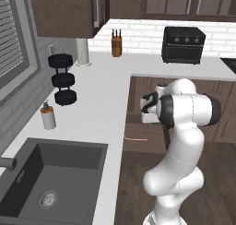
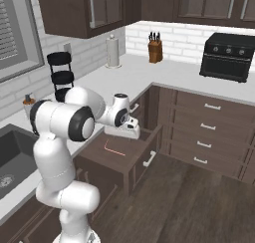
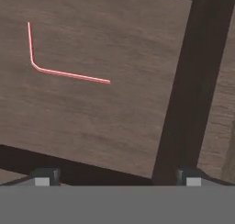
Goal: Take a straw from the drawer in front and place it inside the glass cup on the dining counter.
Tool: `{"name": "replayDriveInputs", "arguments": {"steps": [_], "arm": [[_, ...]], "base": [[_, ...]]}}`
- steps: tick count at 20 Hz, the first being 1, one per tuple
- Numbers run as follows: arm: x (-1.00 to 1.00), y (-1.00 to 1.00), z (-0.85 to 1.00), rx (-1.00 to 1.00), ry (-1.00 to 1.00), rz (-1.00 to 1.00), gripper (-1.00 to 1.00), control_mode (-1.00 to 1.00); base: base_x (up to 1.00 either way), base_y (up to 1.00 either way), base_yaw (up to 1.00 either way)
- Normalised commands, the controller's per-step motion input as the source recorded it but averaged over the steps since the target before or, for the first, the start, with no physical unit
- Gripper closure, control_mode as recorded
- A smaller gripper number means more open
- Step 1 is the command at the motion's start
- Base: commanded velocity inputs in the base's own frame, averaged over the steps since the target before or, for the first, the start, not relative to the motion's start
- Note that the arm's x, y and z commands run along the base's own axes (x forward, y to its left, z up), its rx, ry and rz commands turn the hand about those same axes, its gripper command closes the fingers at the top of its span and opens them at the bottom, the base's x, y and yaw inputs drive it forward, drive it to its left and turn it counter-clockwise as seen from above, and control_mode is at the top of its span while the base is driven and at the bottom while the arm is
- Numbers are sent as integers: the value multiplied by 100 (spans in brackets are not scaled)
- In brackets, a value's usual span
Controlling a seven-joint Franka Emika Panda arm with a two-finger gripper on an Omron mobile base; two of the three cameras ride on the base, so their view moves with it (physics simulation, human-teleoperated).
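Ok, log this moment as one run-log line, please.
phase: reach for straw | drawer: open | straw: bent, lying flat on drawer floor, untouched | gripper: open, above drawer, empty

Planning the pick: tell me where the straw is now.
The straw, bent in an L, lies flat on the open drawer floor, below the gripper.

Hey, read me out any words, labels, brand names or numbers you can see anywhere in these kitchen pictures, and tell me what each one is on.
No text can be read in these pictures.
The black oven has knobs on its front but no legible markings.
The soap bottle by the sink carries no readable label.
The knife block is plain.
The open drawer and the straw lying in it bear no print.
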Motion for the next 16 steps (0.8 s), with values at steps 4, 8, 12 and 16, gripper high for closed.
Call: {"name": "replayDriveInputs", "arguments": {"steps": [4, 8, 12, 16], "arm": [[24, 0, -45, -1, 14, -2, -100, -100], [27, 0, -49, -1, 13, -2, -100, -100], [10, -17, -44, -1, 8, -2, -100, -100], [0, -32, -40, -2, 4, -4, -100, -100]], "base": [[0, 0, 0], [0, 0, 0], [0, 0, 0], [0, 0, 0]]}}
